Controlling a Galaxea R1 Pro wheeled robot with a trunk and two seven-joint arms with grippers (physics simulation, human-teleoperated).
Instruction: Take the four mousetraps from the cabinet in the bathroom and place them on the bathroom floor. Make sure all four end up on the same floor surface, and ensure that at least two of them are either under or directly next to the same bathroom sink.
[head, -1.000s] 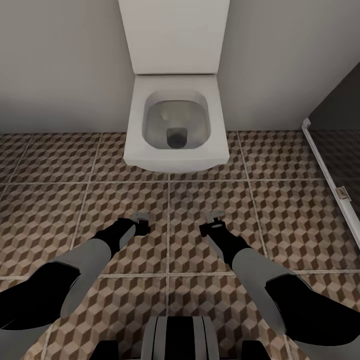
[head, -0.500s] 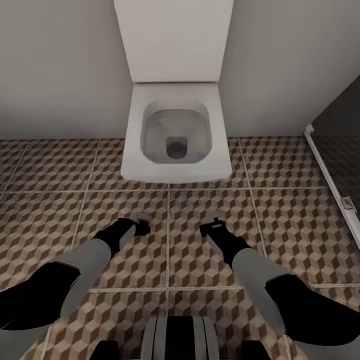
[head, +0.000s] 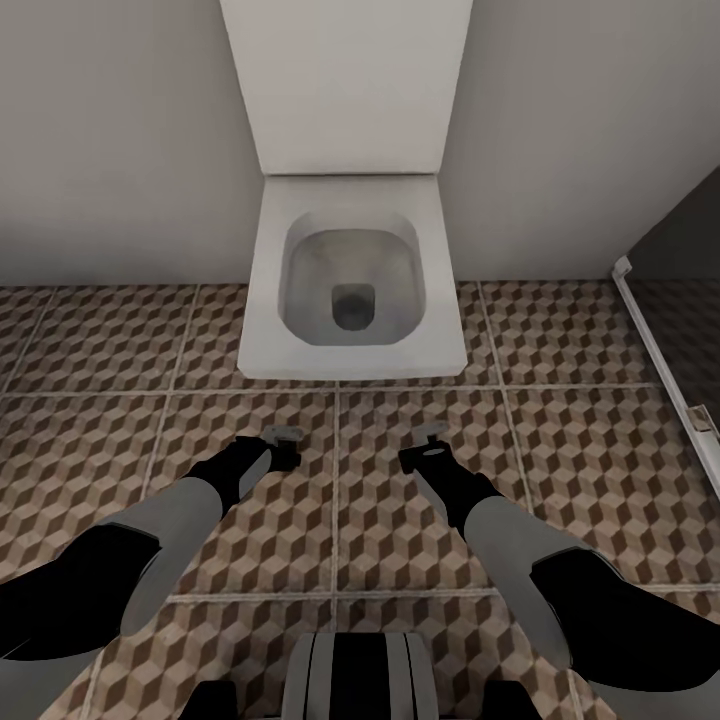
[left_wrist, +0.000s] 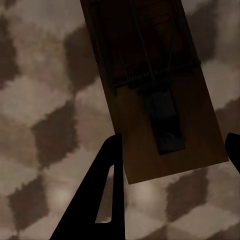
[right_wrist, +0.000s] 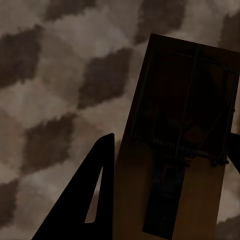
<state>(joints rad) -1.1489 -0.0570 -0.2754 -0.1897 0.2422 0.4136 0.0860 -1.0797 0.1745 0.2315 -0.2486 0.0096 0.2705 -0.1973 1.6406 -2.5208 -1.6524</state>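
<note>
My left pincer (head: 283, 436) is clamped on a mousetrap (left_wrist: 155, 90); in the left wrist view the board sits between my dark fingers (left_wrist: 97, 200), its far end cut off by the frame and its wire and spring dim in shadow. My right pincer (head: 430, 438) grips a second trap (right_wrist: 180, 150) the same way, one finger (right_wrist: 85, 200) plain, the other just a sliver at the frame edge, the board's near end cut off. From the head view both traps are too small to make out at my fingertips.

Both pincers hang over the cube-patterned floor (head: 600, 480), well apart. Whether the traps touch the tiles I cannot tell.

Straight ahead stands a white toilet (head: 350, 290), lid up against the wall (head: 110, 140). A white-edged dark shower panel (head: 665, 340) runs down my right side, partly cut off. My trunk (head: 360, 675) hides the floor nearest me.
</note>
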